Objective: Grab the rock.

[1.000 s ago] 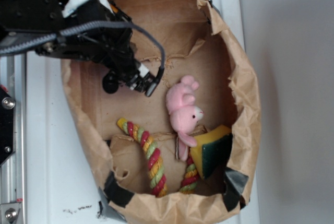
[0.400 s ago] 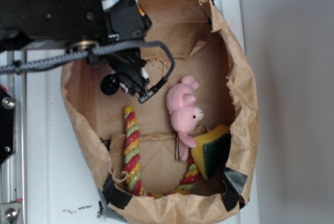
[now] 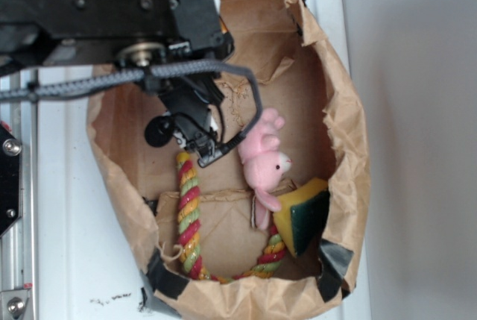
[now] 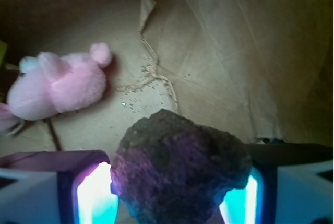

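Observation:
In the wrist view the rock [image 4: 180,169], a dark rough speckled lump, fills the gap between my two fingers and touches both lit pads. My gripper [image 4: 180,182] is shut on the rock, above the brown paper floor. In the exterior view the gripper [image 3: 216,152] points down inside the paper bag, just left of the pink plush bunny [image 3: 264,160]. There the arm and fingers hide the rock. The bunny [image 4: 57,85] lies to the upper left in the wrist view.
A brown paper bag [image 3: 350,133] with crumpled walls surrounds everything. A coloured rope toy [image 3: 188,215] runs down from below the gripper and curls along the bag's near side. A yellow-and-green sponge [image 3: 302,215] leans under the bunny.
The arm has swung over the bag and the gripper has moved down and slightly right, toward the bunny. The rope's left end has straightened and shifted left.

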You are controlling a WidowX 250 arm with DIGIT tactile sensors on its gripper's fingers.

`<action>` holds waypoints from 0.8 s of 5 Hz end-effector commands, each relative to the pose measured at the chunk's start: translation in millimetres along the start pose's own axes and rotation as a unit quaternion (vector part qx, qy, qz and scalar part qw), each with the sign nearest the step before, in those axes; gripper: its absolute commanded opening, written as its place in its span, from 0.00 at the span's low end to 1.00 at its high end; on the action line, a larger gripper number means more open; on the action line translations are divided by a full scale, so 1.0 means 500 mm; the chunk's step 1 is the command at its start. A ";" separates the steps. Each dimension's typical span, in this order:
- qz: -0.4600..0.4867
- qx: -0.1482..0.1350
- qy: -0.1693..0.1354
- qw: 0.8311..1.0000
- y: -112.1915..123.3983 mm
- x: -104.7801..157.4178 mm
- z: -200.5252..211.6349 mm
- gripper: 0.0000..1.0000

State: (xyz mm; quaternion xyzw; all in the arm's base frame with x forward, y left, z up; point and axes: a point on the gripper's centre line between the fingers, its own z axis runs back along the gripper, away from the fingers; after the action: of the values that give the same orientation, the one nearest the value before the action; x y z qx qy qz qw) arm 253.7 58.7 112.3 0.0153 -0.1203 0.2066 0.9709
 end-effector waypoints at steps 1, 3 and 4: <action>-0.069 -0.030 -0.056 0.996 -0.040 0.047 0.078 0.00; -0.128 -0.026 -0.042 0.991 -0.086 0.014 0.115 0.00; -0.116 -0.036 -0.033 0.992 -0.091 0.026 0.139 0.00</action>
State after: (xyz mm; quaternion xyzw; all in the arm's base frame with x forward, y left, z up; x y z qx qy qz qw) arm 262.7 7.9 158.4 0.0022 -0.1222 0.0887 0.9885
